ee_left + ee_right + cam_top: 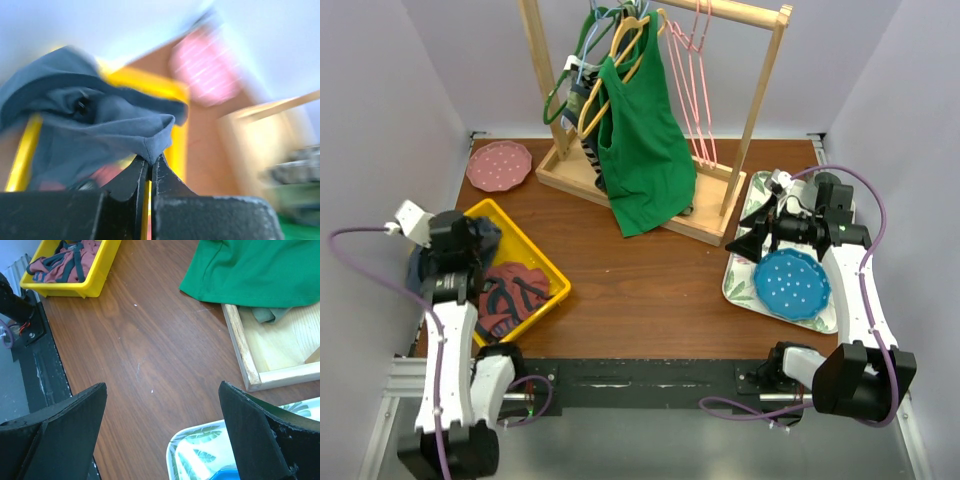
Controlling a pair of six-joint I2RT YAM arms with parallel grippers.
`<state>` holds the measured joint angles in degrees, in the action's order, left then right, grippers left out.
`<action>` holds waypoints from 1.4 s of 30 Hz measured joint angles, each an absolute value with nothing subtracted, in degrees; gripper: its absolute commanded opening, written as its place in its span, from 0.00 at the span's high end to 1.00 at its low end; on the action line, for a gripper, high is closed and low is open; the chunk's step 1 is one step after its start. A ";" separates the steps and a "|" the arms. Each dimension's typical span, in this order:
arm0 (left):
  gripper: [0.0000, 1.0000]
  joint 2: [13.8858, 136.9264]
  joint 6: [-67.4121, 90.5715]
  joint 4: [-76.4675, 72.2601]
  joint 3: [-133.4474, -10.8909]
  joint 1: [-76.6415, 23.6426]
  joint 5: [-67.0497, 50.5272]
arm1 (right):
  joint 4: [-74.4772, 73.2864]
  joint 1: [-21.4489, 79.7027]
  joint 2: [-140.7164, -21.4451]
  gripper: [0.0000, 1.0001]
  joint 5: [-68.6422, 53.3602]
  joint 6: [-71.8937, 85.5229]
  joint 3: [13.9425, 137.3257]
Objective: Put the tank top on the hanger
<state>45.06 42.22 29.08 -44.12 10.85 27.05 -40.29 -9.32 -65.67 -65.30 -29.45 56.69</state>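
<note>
My left gripper (470, 243) is shut on a fold of the slate-blue tank top (488, 238) and holds it over the far left corner of the yellow bin (548, 262). In the blurred left wrist view the fabric (100, 125) is pinched at the closed gripper (150, 162) and drapes over the bin rim (145, 82). Thin pink wire hangers (700, 90) hang on the wooden rack (760, 100) at the back. My right gripper (752, 240) is open and empty above the table by the tray; the right wrist view shows the gripper (162, 385) wide open over bare wood.
A red and dark garment (510, 290) lies in the bin. A bright green tank top (640, 150) on a yellow hanger, plus green hangers, hang on the rack. A pink plate (498, 165) sits back left. A blue plate (792, 283) rests on a leaf-print tray (740, 285).
</note>
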 measured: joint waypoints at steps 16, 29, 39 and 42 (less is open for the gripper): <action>1.00 54.89 37.87 16.32 -85.10 5.48 -10.26 | -40.27 -9.32 -65.69 0.01 -65.01 -29.43 56.69; 1.00 62.06 44.01 5.13 -96.86 -8.93 -25.63 | -40.25 -9.32 -66.48 0.01 -63.99 -29.69 56.69; 1.00 72.25 42.52 3.14 -107.68 -32.95 -24.18 | -40.25 -9.32 -67.24 0.02 -62.26 -30.17 56.69; 1.00 74.54 40.66 3.92 -106.98 -39.42 -22.35 | -40.29 -9.32 -67.24 0.01 -61.45 -30.74 56.69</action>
<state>74.54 40.66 3.92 -106.98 -39.42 -22.35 -40.29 -9.32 -67.24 -61.45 -30.74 56.69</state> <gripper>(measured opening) 0.039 0.986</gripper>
